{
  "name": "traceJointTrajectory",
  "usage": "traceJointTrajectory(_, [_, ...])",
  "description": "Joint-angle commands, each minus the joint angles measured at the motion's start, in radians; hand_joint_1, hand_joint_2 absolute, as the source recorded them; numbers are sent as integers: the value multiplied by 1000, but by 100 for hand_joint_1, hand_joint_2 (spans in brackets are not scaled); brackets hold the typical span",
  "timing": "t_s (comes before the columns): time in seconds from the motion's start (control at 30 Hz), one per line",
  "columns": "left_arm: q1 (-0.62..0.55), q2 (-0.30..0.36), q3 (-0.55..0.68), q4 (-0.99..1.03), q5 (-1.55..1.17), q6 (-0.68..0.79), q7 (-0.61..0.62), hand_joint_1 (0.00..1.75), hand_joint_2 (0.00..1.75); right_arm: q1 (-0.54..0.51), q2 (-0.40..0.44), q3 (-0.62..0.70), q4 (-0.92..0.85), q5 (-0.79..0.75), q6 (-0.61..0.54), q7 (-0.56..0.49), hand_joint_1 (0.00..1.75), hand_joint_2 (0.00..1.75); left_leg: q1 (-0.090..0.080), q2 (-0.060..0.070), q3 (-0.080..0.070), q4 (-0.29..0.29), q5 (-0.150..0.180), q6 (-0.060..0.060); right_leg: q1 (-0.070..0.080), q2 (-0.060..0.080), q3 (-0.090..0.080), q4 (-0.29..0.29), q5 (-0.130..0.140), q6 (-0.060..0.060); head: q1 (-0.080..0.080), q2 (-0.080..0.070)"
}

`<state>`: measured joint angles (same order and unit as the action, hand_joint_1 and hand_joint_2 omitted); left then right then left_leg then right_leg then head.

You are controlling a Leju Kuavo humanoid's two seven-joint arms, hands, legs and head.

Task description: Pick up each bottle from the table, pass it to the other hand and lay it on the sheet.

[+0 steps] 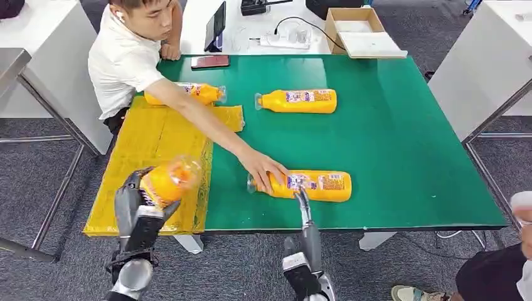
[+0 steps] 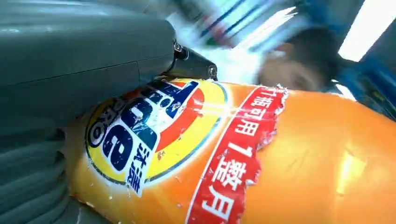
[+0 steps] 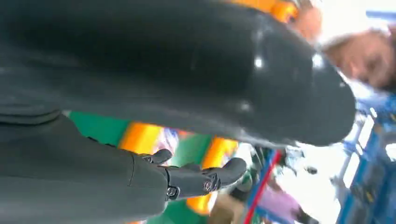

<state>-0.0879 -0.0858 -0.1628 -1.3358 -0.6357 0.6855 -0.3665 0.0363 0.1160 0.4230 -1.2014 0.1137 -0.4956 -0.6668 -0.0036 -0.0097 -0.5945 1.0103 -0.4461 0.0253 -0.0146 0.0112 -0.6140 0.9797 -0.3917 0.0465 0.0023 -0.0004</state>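
While the left hand (image 1: 143, 207) grips an orange bottle (image 1: 168, 180) above the near end of the yellow sheet (image 1: 150, 150), its fingers wrapped round the body, the left wrist view presses close on that same bottle (image 2: 280, 158), its round blue and yellow logo and red label strip torn at the edges. The sheet hangs over the left side of the green table (image 1: 401, 138). A 2nd bottle (image 1: 196, 93) lies on its side at the sheet's far end, partly behind the arm of a person (image 1: 128, 56) in a white shirt who leans in from that side. The person's hand (image 1: 263, 169) rests on the cap end of a 3rd bottle (image 1: 313, 185), which lies on the bare green to the right of the sheet, near the table's front edge. A 4th bottle (image 1: 298, 101) lies farther back, also right of the sheet. The right hand (image 1: 303, 216) reaches up from below the front edge with nothing in it, its fingers stretched out, one fingertip just by the 3rd bottle; whether it touches cannot be told. In the right wrist view the dark fingers (image 3: 205, 179) lie extended, with orange bottles blurred beyond them.
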Motion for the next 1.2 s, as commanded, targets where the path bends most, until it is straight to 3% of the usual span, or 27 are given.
traceJointTrajectory(0.03, [-170,-12,140,293,-282,13,49,175,175,22,30,-95,-153,-7,-27,-31,0,0,0,-1,2,-1,0,-1,0,-2,2,0,0,-1,0,0])
traceJointTrajectory(0.13, [-216,-5,142,385,-419,13,111,175,175,16,39,-96,-144,-25,-20,-31,0,0,0,1,3,-1,0,-2,1,-1,2,0,0,-2,-1,0])
traceJointTrajectory(0.33, [-472,45,54,886,-661,-3,348,175,175,-46,84,-100,5,-34,22,-31,0,0,1,-3,5,-2,1,-3,1,-4,5,-1,0,-2,0,0])
traceJointTrajectory(0.5, [-488,55,39,954,-684,-13,368,175,175,-54,90,-99,35,-41,34,-31,0,0,1,1,4,-2,1,-2,1,-1,4,-1,0,-2,-1,0])
traceJointTrajectory(0.7, [-523,51,18,1027,-717,-183,439,175,175,-68,92,-97,54,-37,43,-31,0,0,1,-1,3,-1,1,-2,1,-1,4,0,0,-1,-1,0])
traceJointTrajectory(0.77, [-525,43,44,1033,-684,-236,435,152,175,-72,94,-100,63,-38,46,-31,0,0,1,-1,5,-2,1,-3,1,-1,7,-1,0,-2,0,0])
traceJointTrajectory(0.8, [-526,42,47,1034,-680,-251,433,94,175,-74,94,-100,69,-37,45,-31,0,0,1,-2,5,-2,1,-2,0,-1,7,-1,0,-2,0,0])
traceJointTrajectory(0.83, [-526,42,46,1033,-677,-271,428,73,175,-73,95,-102,76,-39,47,-31,0,0,1,-2,8,-2,2,-3,1,-1,9,-2,1,-3,0,0])
traceJointTrajectory(0.87, [-526,42,46,1033,-677,-271,428,73,175,-73,95,-102,76,-39,47,-31,0,0,1,-4,8,-2,2,-3,0,-3,11,-1,-1,-1,0,0])
traceJointTrajectory(0.93, [-519,40,63,1024,-649,-310,399,10,175,-70,96,-107,81,-43,49,-31,0,0,0,-4,11,-2,1,-2,0,-3,13,-1,-2,-1,0,0])
traceJointTrajectory(0.97, [-519,40,67,1023,-642,-321,393,0,175,-70,96,-108,81,-44,51,-31,0,0,1,-2,11,-3,2,-3,1,-1,14,-2,0,-2,0,0])
traceJointTrajectory(1.03, [-512,39,85,1007,-594,-414,332,0,175,-70,94,-110,88,-39,56,-31,0,0,0,-4,13,-2,2,-3,0,-3,16,-1,-1,-2,0,0])
traceJointTrajectory(1.1, [-512,39,85,1007,-594,-414,332,0,175,-70,94,-110,88,-39,56,-31,0,0,1,-4,16,-3,3,-4,1,-3,18,-2,0,-2,0,0])
traceJointTrajectory(1.2, [-502,50,102,968,-500,-581,191,0,175,-77,91,-111,91,-36,69,-31,0,0,1,-3,17,-3,3,-4,0,-2,19,-2,0,-2,-1,0])
